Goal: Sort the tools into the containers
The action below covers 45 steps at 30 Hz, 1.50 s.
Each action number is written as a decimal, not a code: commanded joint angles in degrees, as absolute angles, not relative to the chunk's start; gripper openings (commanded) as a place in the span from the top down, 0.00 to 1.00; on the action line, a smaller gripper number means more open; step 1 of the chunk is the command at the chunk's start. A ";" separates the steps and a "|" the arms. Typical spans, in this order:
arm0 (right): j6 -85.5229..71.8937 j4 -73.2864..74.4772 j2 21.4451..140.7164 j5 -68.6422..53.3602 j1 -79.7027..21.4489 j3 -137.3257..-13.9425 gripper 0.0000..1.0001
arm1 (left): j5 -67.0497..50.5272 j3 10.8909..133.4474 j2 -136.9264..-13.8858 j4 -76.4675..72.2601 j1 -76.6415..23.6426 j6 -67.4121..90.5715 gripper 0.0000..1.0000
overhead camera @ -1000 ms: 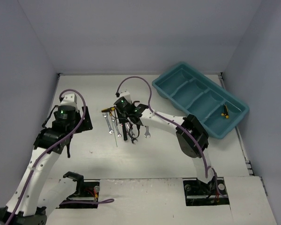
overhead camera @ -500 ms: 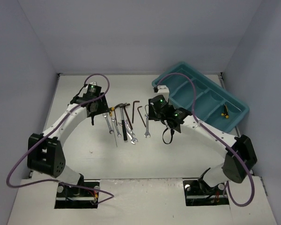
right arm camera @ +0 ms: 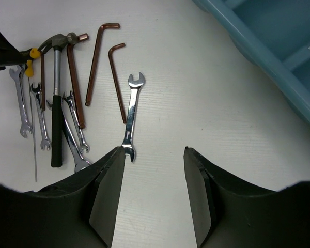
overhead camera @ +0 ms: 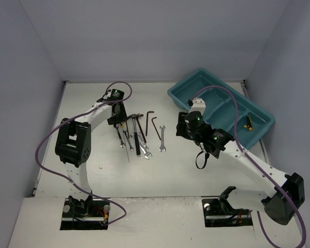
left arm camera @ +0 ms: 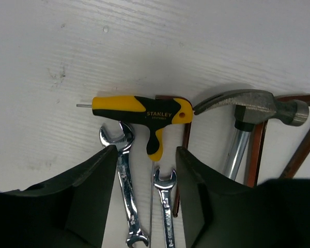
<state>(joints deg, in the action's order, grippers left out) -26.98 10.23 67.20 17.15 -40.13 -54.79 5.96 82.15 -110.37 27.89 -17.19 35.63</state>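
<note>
The tools lie in a row mid-table: silver wrenches [overhead camera: 125, 137], a black-handled hammer [overhead camera: 136, 135], dark L-shaped hex keys [overhead camera: 151, 121] and a lone wrench [overhead camera: 162, 138]. My left gripper [overhead camera: 115, 118] is open and low over a yellow-and-black T-handle key [left arm camera: 142, 110], its jaws either side of the stem above two wrenches [left arm camera: 125, 181]. My right gripper [overhead camera: 184, 129] is open and empty between the tools and the teal tray [overhead camera: 182, 97]. Its left fingertip [right arm camera: 113, 160] overlaps the end of the lone wrench [right arm camera: 132, 113] in the wrist view. One yellow-and-black tool [overhead camera: 248, 122] lies in the tray's right compartment.
The hammer head [left arm camera: 248, 106] and brown hex keys [left arm camera: 299, 150] lie just right of the left gripper. The tray's near wall [right arm camera: 258, 62] is at the upper right of the right wrist view. Grey walls enclose the table on three sides.
My left gripper has swung right from the table's left side to over the yellow-handled key. My right gripper has moved right, off the tool pile, toward the tray.
</note>
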 commanded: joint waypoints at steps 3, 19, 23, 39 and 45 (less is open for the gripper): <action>-27.07 10.31 64.99 18.21 -39.65 -54.40 0.53 | 5.94 86.56 -112.95 26.19 -17.49 36.74 0.59; -27.25 10.81 65.15 17.04 -39.64 -55.21 0.53 | 3.67 88.24 -114.05 25.58 -17.84 33.73 1.00; -26.97 10.87 65.38 15.20 -39.77 -56.41 0.53 | 2.14 88.12 -111.71 25.64 -18.07 33.99 1.00; -27.37 9.09 72.58 7.25 -46.41 -70.26 0.48 | -7.48 85.19 -87.92 22.27 -23.01 44.85 1.00; -27.24 6.83 76.15 3.95 -47.21 -75.18 0.47 | -9.94 82.16 -80.80 17.17 -26.50 51.72 1.00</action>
